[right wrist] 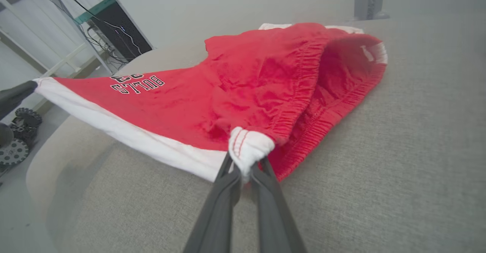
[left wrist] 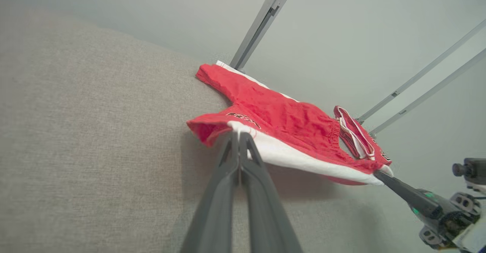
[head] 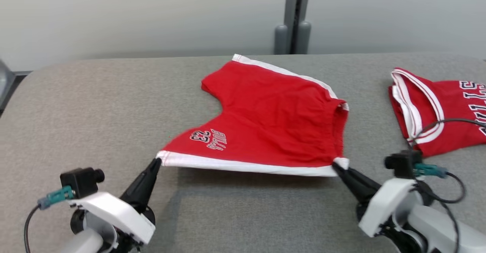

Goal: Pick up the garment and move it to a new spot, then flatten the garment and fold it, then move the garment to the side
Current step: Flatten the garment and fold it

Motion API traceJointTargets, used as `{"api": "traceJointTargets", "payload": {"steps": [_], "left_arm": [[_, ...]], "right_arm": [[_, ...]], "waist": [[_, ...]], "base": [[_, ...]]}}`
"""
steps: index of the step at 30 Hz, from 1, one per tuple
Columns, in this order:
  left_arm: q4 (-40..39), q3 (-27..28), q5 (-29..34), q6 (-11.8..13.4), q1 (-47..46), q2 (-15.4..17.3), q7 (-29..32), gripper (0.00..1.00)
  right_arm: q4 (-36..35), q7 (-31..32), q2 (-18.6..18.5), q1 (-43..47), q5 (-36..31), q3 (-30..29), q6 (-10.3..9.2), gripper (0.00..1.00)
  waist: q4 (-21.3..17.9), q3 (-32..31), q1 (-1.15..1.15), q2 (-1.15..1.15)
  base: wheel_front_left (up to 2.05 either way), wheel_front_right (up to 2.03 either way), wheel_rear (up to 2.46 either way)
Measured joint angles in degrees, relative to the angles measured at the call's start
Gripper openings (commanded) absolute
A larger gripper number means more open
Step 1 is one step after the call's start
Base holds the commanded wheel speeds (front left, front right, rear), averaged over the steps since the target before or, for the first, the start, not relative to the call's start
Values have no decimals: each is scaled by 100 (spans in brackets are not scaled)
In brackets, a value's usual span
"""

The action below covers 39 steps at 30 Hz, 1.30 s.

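Note:
The garment point(head: 265, 116) is a pair of red shorts with white trim and a "BULLS 23" print, spread over the grey padded table point(head: 95, 105). Its near white-edged side is lifted off the surface and stretched between both grippers. My left gripper point(head: 156, 162) is shut on the shorts' left corner, seen close in the left wrist view as garment point(left wrist: 288, 128) pinched at the left gripper point(left wrist: 240, 133). My right gripper point(head: 336, 165) is shut on the right corner by the waistband; the right wrist view shows the garment point(right wrist: 212, 90) bunched at the right gripper point(right wrist: 246, 162).
A second red jersey point(head: 436, 109) with white and dark trim lies at the table's right side. A grey post point(head: 294, 18) stands behind the table's far edge. A rack with cables point(right wrist: 110, 21) shows off to the side in the right wrist view.

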Motion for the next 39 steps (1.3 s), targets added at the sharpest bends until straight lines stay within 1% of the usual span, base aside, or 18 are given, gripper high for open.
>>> {"api": "traceJointTargets", "payload": {"steps": [2, 4, 5, 6, 9, 10, 13, 16, 20, 24, 30, 35, 39], "left_arm": [[-383, 162, 116, 197, 277, 26, -4, 0], [-735, 411, 328, 386, 524, 18, -7, 0], [-1035, 616, 482, 558, 810, 10, -12, 0], [-1035, 616, 482, 558, 810, 10, -12, 0], [-1419, 791, 751, 813, 1276, -1, -11, 0], [-1534, 864, 786, 879, 1412, -8, -11, 0], [-1795, 1018, 895, 965, 1697, -23, -4, 0], [-1917, 1135, 1006, 1012, 1829, 23, -3, 0], [-1963, 1216, 1096, 1065, 1854, 40, -4, 0], [-1971, 1256, 1147, 1071, 1852, 23, -7, 0], [-2003, 1340, 1257, 1042, 1790, 23, -12, 0], [-1978, 1363, 1383, 973, 1544, 76, -9, 0], [-1891, 1363, 1483, 871, 1193, 77, 55, 0]], "right_arm": [[-246, -10, -163, 351, -277, -519, 0, 0], [-621, -16, -240, 795, -525, -1067, 0, 0], [-971, -15, -256, 1301, -811, -1544, 1, 0], [-971, -15, -256, 1301, -811, -1544, 1, 0], [-1368, -16, -344, 2089, -1268, -2354, 2, 0], [-1463, -18, -348, 2338, -1434, -2535, 3, 0], [-1713, -11, -281, 2930, -1971, -3019, 11, 0], [-2073, 207, -94, 3272, -2461, -3561, 11, 0], [-2635, 660, 244, 3687, -3030, -4232, 11, 0], [-3185, 1120, 552, 4011, -3430, -4703, 8, 0], [-3746, 1608, 879, 4270, -3809, -5141, 4, 0], [-3882, 1882, 1103, 4259, -4052, -5282, 2, 0], [-3831, 1981, 1271, 3992, -4105, -5371, 2, 0]], "waist": [[111, -18, 0, 0], [218, -28, 0, 0], [298, -46, 0, 0], [298, -46, 0, 0], [380, -80, 0, 0], [392, -69, 0, 0], [391, 8, 0, 0], [345, 98, 0, 0], [235, 161, 0, 0], [176, 180, 0, 0], [151, 211, 0, 0], [121, 271, 0, 0], [67, 379, 0, 0]], "base": [[0, 0, 0], [0, 0, 0], [0, 0, 0], [0, 0, 0], [0, 0, 0], [0, 0, 0], [0, 0, 0], [0, 0, 0], [0, 0, 0], [0, 0, 0], [0, 0, 0], [0, 0, 0], [0, 0, 0]]}}
